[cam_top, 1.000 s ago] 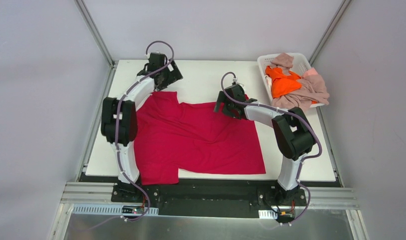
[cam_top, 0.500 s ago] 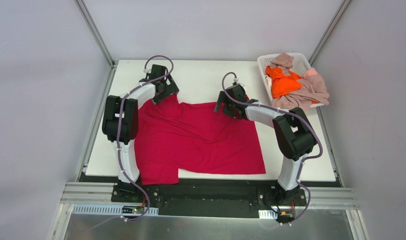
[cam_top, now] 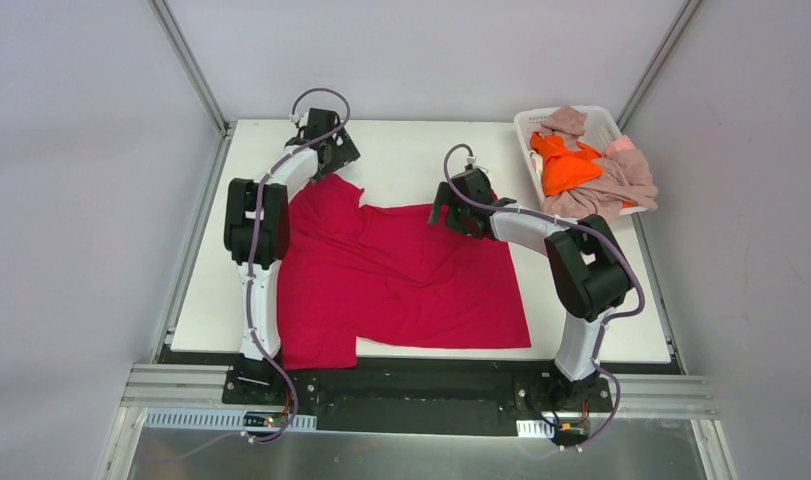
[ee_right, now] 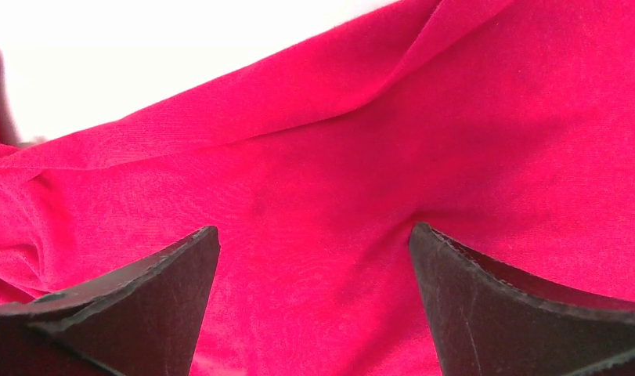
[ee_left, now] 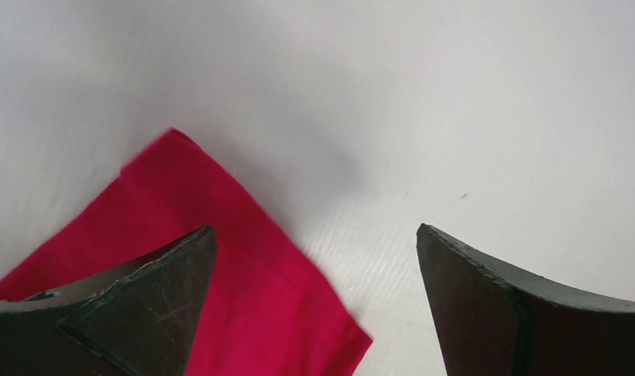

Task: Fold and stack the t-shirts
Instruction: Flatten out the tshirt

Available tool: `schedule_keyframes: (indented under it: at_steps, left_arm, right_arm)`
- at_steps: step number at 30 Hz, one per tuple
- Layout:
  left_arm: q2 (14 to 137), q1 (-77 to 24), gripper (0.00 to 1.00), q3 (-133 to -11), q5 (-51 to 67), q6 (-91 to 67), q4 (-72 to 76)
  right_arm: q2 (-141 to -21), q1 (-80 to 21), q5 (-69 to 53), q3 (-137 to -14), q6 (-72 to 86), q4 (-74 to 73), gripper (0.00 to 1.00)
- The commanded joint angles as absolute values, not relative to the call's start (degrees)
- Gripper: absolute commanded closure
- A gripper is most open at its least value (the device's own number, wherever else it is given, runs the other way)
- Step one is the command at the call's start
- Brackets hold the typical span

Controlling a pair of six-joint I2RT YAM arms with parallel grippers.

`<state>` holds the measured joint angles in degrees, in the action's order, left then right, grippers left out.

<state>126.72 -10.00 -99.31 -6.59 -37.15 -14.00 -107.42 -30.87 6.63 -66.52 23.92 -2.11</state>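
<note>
Two black-and-white arms bolted side by side at the near edge of a white table (cam_top: 401, 160), viewed from above and behind.

Just beyond the arm bases, a crimson-red t-shirt (cam_top: 401, 280), spread mostly flat over the middle of the table. Laid sideways, both sleeves toward the left side, one near and one far. Near sleeve reaching the table's near edge. Soft wrinkles toward the far edge of the cloth.

Left arm stretched along the shirt's left side. At the tip of the far sleeve, the left gripper (cam_top: 333, 165), jaws wide apart, holding nothing. In the left wrist view, one dark finger (ee_left: 142, 305) over the red corner of the sleeve, the other over bare white table. Touching the cloth or hovering above it: cannot tell.

Right arm bent inward from the right. At the shirt's far edge, right of centre, the right gripper (cam_top: 451, 213). In the right wrist view, jaws spread wide with nothing between them, red cloth filling the space below, one long fold running across just past the fingertips, a strip of white table beyond that.

Farthest away, at the table's far right corner, a white plastic basket (cam_top: 529, 125). Heaped inside, a bright orange t-shirt (cam_top: 566, 165) and dusty pink-beige t-shirts (cam_top: 621, 180), the pink-beige cloth spilling over the basket's right rim.
</note>
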Motion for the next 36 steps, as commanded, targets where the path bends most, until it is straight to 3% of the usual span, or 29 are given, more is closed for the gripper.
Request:
schedule_keyframes:
  at_steps: [1,5,9,19,29,36]
  left_arm:
    - [131.26,-9.37,0.01,-109.40,-7.01,-34.24,-13.80]
    - [134.22,-9.06,0.01,-114.67,-3.16,-31.94,-15.15]
    - [127.83,-9.13,0.01,-111.61,-2.91,-30.06,-15.21]
    - [101.49,-10.06,0.01,-82.55,-7.10,-31.60,-15.48]
    - [109.84,-8.86,0.01,-81.79,-1.60,-35.15,-15.55]
    - [114.98,-7.38,0.01,-80.82,-2.01,-37.88,-15.47]
  right_arm:
    - [-108.48,-30.83,5.08,-65.00,23.93,-7.03,0.04]
    - [-106.96,-30.79,6.10,-64.72,24.23,-7.23,0.04]
    - [-104.33,-30.74,8.00,-66.20,24.28,-8.59,0.03]
    - [-101.27,-28.92,12.61,-72.41,23.71,-12.61,0.01]
    - [-111.95,-23.51,8.59,-82.64,19.86,-10.71,0.01]
    - [-114.57,-23.38,7.34,-82.19,19.60,-6.11,0.01]
